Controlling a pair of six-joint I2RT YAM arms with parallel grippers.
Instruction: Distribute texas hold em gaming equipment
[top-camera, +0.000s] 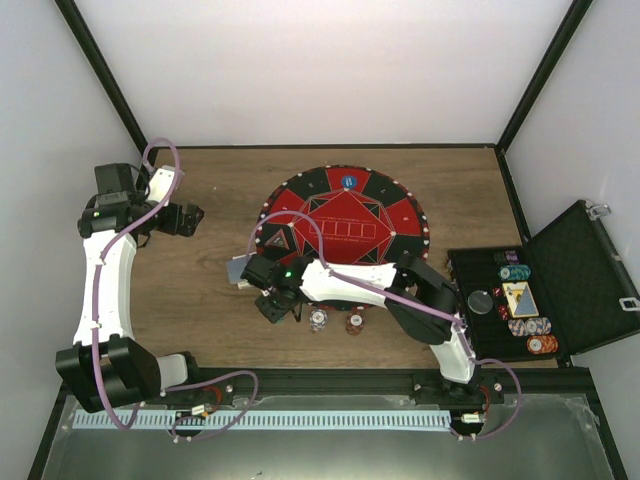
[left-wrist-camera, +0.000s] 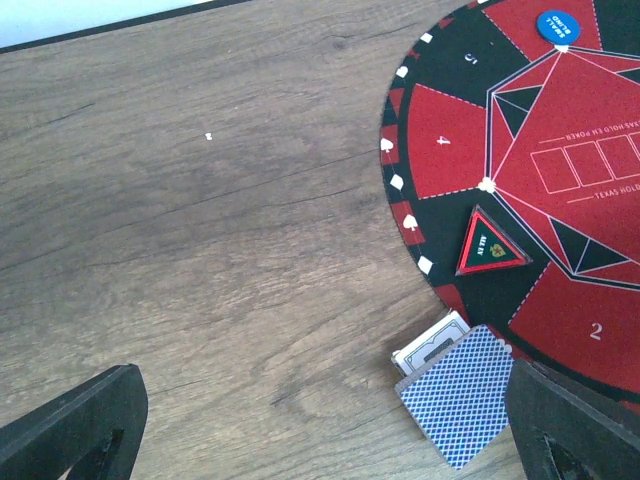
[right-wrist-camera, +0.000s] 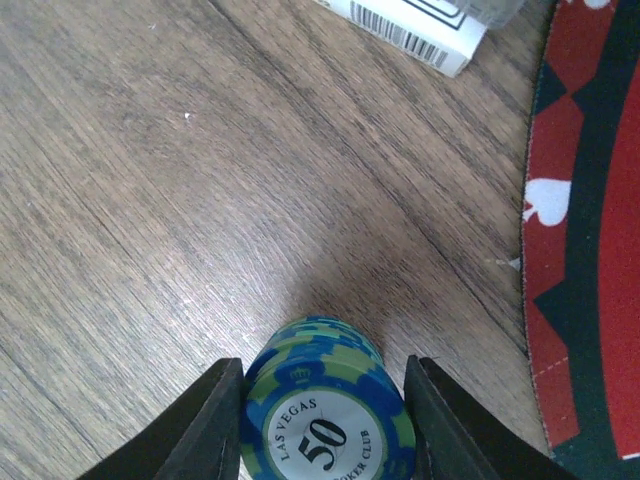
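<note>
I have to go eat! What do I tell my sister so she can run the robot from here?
Left gripper: open, empty.
Right gripper: shut on a blue-and-green poker chip stack standing on the wooden table beside the round red-and-black mat.
Done: whitish chips and maroon chips sit by the mat's near edge, round blue button disc on it, blue-backed card deck at its edge.
To do: chip stacks wait in the open black case.

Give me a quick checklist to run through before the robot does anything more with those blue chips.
1. Blue chip stack centred between the fingers of the right hand: ok.
2. Firm grip on the stack: cannot tell.
3. Chips stacked neatly, none sticking out: ok.
4. White card box apart from the stack: ok.
5. Left hand open, empty, away from the right arm: ok.
</note>
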